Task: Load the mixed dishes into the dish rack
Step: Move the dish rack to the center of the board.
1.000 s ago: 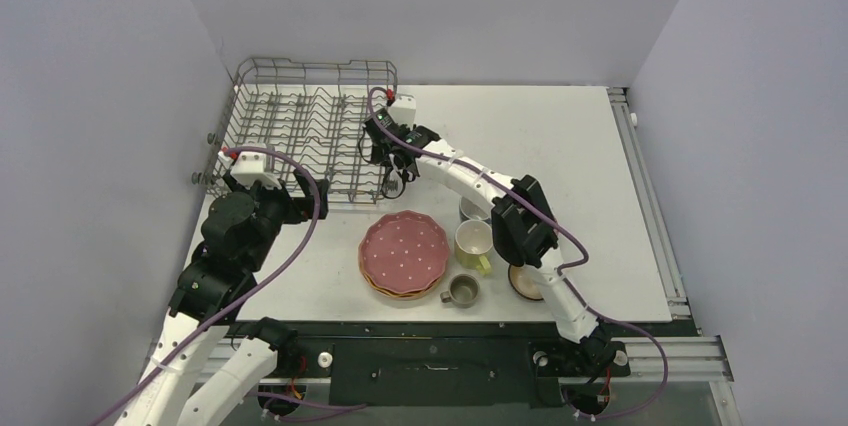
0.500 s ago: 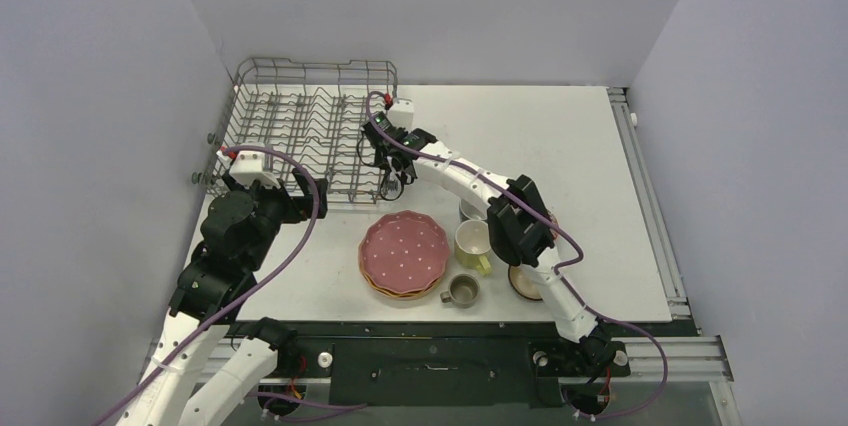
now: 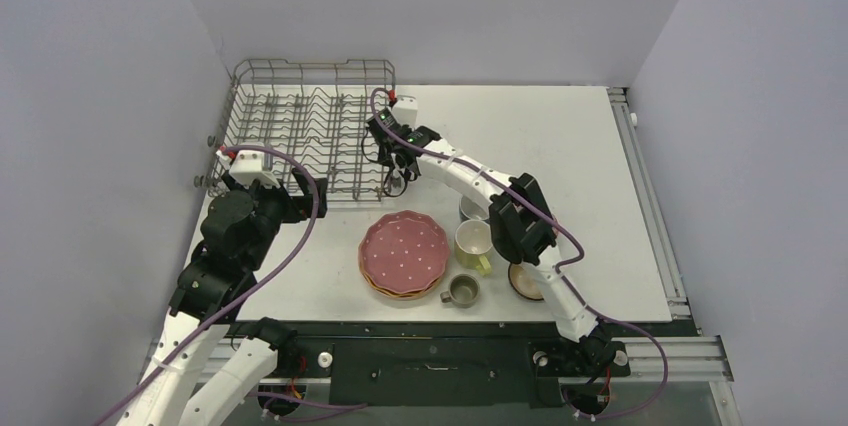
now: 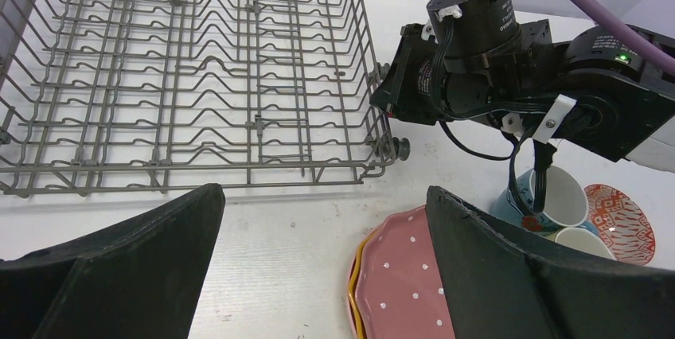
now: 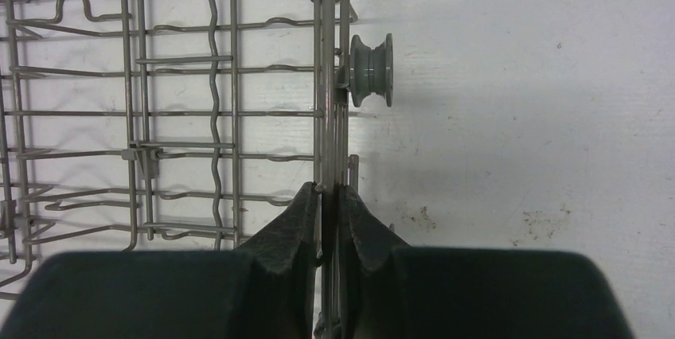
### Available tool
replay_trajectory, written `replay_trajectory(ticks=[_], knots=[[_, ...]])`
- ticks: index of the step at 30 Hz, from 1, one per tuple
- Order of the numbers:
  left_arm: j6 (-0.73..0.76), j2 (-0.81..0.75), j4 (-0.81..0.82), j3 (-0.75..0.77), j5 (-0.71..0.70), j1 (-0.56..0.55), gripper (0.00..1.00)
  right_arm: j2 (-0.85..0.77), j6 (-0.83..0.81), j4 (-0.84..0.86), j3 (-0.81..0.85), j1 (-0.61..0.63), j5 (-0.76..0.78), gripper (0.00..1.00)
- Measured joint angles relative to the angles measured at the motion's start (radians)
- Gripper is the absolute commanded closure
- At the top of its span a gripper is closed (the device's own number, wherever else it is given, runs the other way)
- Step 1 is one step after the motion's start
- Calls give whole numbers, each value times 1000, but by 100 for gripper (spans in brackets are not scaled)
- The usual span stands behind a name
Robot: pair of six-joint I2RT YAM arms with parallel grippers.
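From above: clamped with the right gripper [image 3: 393, 181] onto the right wall of the empty rectangular grey wire dish rack [image 3: 300, 136], back-left on the white table [image 3: 540, 136]. Left wrist: hovering with the left gripper [image 4: 322, 196] spread wide, holding nothing, just short of the rack. Right wrist: pinched on thin wire beside a small grey wheel [image 5: 371, 70], liable to slip or tilt the rack under a hard tug.
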Motion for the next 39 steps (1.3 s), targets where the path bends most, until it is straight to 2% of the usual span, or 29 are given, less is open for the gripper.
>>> replay_trajectory(ticks=[6, 25, 39], knots=[[0, 6, 0, 0, 0, 0, 4, -13, -4, 43, -38, -21, -18, 100], [-6, 34, 0, 0, 3, 20, 4, -198, -41, 114, -323, -186, -94, 100], [-6, 49, 0, 0, 8, 22, 4, -398, -52, 182, -610, -355, -135, 100]])
